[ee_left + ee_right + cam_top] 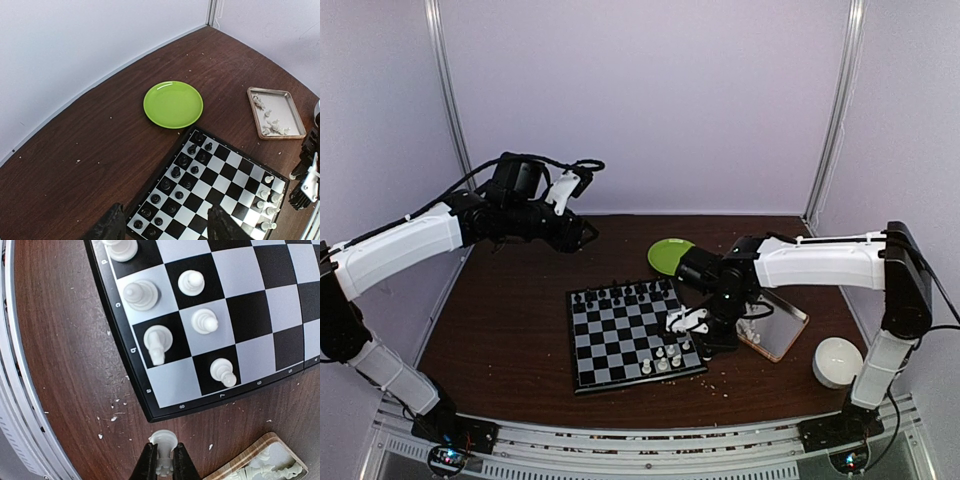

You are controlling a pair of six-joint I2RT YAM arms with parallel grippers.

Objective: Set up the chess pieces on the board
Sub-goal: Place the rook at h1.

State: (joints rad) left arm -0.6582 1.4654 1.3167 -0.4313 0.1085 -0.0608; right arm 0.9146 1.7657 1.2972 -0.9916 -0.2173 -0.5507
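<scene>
The board point(620, 345) lies in the middle of the table. Several white chess pieces point(665, 358) stand on its near right corner, and black ones point(620, 293) line the far rows. My right gripper point(163, 450) is shut on a white chess piece point(164, 440), base pointing away. It hangs over the bare table just off the board's corner point(150, 412). Several white pieces point(205, 321) stand on the nearby squares, and the corner square point(172, 382) is bare. My left gripper point(582, 235) hangs open and high at the back left; its fingers point(112, 225) hold nothing.
A clear wood-rimmed tray point(775, 325) holding more white pieces point(272, 125) sits right of the board. A green plate point(668, 255) lies behind the board. A white bowl point(838, 360) stands at the near right. Crumbs dot the tabletop point(112, 417).
</scene>
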